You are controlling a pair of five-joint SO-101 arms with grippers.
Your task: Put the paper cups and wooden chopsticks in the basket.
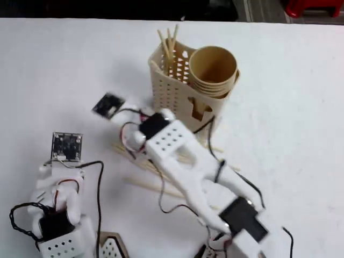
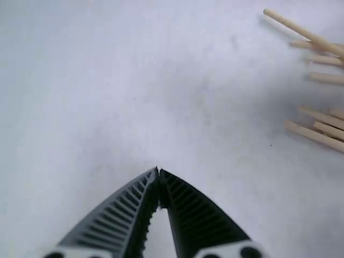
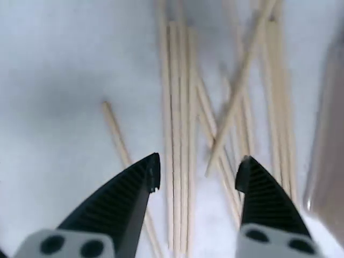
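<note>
Broadly, the white tabletop (image 1: pixel 301 107) carries one tall perforated basket (image 1: pixel 172 94), which stands midway along the far edge. The stacked paper cups (image 1: pixel 214 67) are already nested in it, with a few upright chopsticks (image 1: pixel 168 43) beside them. The right arm (image 1: pixel 177 156) stretches from the near right corner toward the middle of the tabletop, just in front of the basket. The left arm sits by the near left corner. What remains of the task is the loose chopsticks (image 3: pixel 180 107), which lie flat on the tabletop on the basket's near side. The right hand (image 3: pixel 199 164) is directly above them, open wide and holding nothing. Several sticks run lengthwise through the gap between its fingers, so their long axis lies across the line of closing, which should suit a pinch. The right hand is plainly the nearer. The left hand (image 2: pixel 159 174) is closed with its tips meeting and nothing between them. It is over bare tabletop, with just the stick ends (image 2: pixel 317 131) off to one side of it. From above, the right arm covers most of the pile, leaving a few ends (image 1: pixel 145 186) poking out, so the sticks cannot be counted. One stick (image 3: pixel 239 86) crosses the others at a slant, and the overlaps make it hard to say which lie on top. Whether the right fingertips touch the tabletop cannot be told.
</note>
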